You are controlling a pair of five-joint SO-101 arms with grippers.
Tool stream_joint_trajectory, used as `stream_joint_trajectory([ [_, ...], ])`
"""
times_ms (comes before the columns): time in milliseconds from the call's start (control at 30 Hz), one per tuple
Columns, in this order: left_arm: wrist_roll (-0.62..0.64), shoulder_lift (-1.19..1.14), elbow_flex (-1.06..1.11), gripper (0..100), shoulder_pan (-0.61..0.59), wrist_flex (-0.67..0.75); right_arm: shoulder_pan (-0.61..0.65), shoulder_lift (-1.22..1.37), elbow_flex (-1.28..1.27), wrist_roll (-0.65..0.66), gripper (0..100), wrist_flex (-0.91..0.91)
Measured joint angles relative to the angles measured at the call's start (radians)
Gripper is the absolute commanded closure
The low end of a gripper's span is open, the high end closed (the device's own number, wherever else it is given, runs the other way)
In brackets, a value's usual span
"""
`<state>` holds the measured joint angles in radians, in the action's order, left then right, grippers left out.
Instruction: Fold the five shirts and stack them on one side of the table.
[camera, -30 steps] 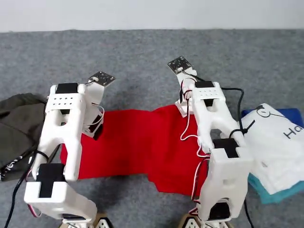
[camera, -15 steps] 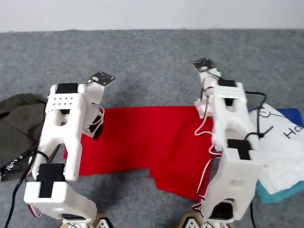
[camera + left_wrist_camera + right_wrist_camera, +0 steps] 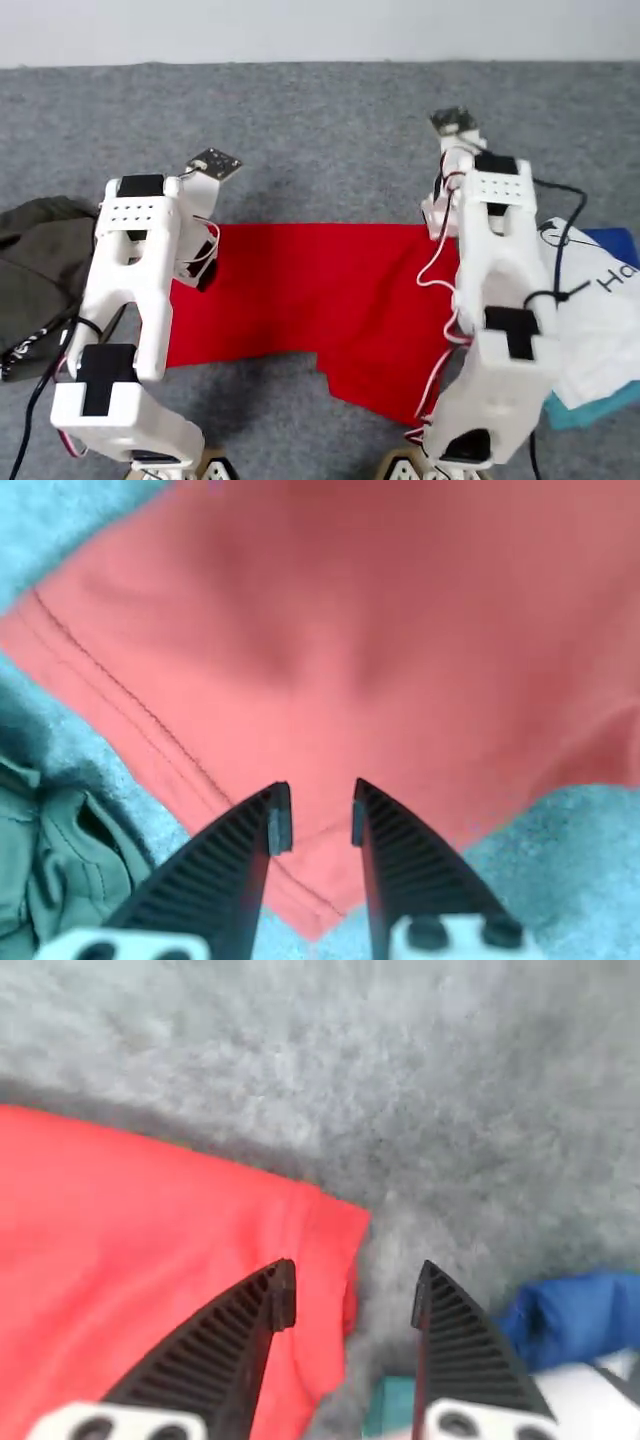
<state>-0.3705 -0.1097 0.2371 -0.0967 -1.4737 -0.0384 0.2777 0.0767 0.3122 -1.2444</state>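
Note:
A red shirt lies spread flat across the middle of the grey table. My left gripper hovers open just above its near left corner, nothing pinched between the black fingers. In the high view this arm stands over the shirt's left edge. My right gripper is open over the red shirt's far right corner, fingers astride the hem. A white shirt tops a folded pile with teal and blue layers at the right.
A crumpled olive shirt sits at the table's left edge, close beside the left gripper. The blue shirt lies just right of the red corner. Bare grey table stretches behind both arms.
The right arm swung right and farther back, drawing the red shirt's bunched far right corner out until the far edge lay straight. The left arm stayed still.

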Motion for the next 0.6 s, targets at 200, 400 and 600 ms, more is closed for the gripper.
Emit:
stream_joint_trajectory([
  [200, 0.060, -0.035, 0.000, 89, -0.104, 0.140, 0.055, -0.169, 0.006, 0.152, 79.9, -0.273],
  [400, 0.063, -0.195, 0.000, 89, -0.172, 0.259, 0.109, -0.287, -0.135, 0.445, 89.0, -0.474],
  [600, 0.066, -0.293, -0.043, 89, -0.170, 0.351, 0.242, -0.463, -0.473, 0.637, 88.3, -0.471],
])
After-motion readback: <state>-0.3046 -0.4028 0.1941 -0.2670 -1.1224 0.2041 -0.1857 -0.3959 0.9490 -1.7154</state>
